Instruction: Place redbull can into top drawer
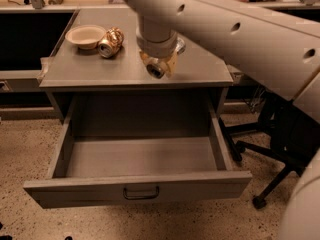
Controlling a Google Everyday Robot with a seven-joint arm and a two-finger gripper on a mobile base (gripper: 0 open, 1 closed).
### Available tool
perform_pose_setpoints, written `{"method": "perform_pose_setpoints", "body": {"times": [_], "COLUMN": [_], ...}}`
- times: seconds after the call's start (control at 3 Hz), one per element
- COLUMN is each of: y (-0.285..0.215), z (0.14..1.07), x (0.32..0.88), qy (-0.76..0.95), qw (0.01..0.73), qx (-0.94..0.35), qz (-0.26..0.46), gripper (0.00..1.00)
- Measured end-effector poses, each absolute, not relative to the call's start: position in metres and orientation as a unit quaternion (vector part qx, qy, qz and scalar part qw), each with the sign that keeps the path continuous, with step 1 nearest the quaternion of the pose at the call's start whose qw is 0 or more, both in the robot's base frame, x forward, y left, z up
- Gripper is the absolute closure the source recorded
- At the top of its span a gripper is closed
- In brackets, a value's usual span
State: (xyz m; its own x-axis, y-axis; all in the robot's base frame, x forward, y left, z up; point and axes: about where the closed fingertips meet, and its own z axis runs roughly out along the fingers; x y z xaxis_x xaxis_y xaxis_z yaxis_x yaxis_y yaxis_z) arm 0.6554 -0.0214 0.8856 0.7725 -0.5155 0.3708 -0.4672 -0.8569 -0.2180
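Note:
My gripper (157,67) hangs from the large white arm over the front middle of the grey cabinet top (75,69). It is shut on the redbull can (156,70), whose dark round end points toward the camera between the pale fingers (171,64). The rest of the can is hidden by the wrist. The top drawer (75,195) is pulled wide open below and in front of the gripper. Its inside is bare and its small dark bar handle (141,193) sits at the middle of the front panel.
A tan bowl (85,35) and a gold and copper can (110,42) lie at the back left of the cabinet top. A bit of a clear bottle (179,45) shows behind the wrist. An office chair base (270,184) stands to the right on the speckled floor.

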Motion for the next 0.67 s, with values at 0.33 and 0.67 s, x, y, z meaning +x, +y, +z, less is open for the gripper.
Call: {"method": "perform_pose_setpoints", "body": {"times": [0.33,0.67], "y": [-0.0234,-0.0266], "z": [0.8521,0.8547], "x": [0.6515,0.6533], "qy": [0.299,0.321], "qw": [-0.026,-0.017], "qx": [-0.915,-0.907], "qz": [-0.268,-0.272], "gripper": [1.00,1.00]}}
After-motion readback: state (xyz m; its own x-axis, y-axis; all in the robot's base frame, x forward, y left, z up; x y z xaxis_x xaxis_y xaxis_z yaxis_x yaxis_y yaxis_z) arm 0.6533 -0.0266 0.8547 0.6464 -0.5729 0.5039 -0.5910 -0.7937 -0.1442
